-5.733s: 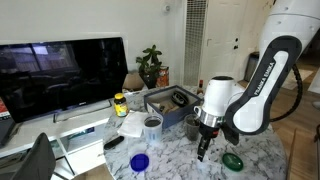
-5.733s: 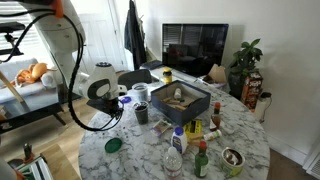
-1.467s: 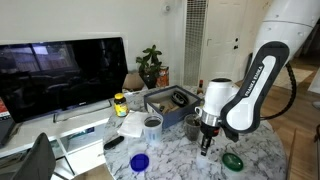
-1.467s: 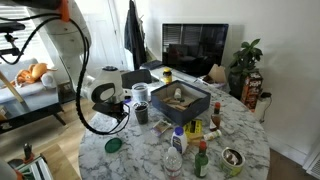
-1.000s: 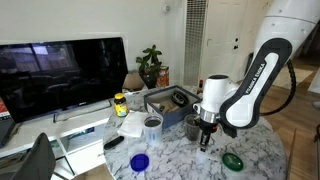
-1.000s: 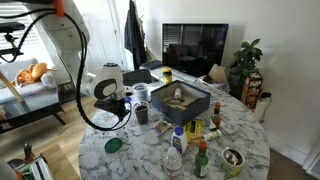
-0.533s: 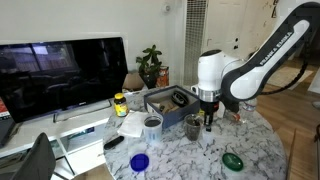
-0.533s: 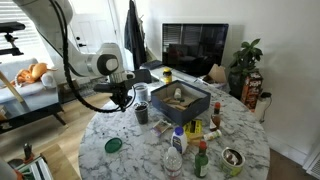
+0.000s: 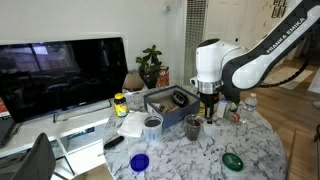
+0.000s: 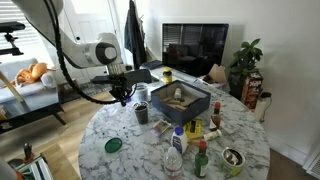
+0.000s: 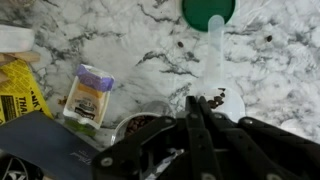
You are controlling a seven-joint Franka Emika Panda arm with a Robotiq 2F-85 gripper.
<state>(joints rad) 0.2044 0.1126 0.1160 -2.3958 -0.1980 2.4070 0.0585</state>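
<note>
Green lid (image 9: 232, 160) lies at near edge of marble surface (image 9: 175, 165). Mid-surface, hand (image 9: 208, 118) hovers holding white scoop, fingers pressed together, just right of grey cup (image 9: 193, 126) w/ dark bits inside. White scoop (image 11: 213, 55) hangs above surface, gripped. Blue-grey tray (image 9: 168, 100) sits beyond.

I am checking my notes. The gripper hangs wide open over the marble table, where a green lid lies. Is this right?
Not quite: the gripper is shut, its jaws pressed together in the wrist view. It does hang over the marble table, and a green lid lies there.
</note>
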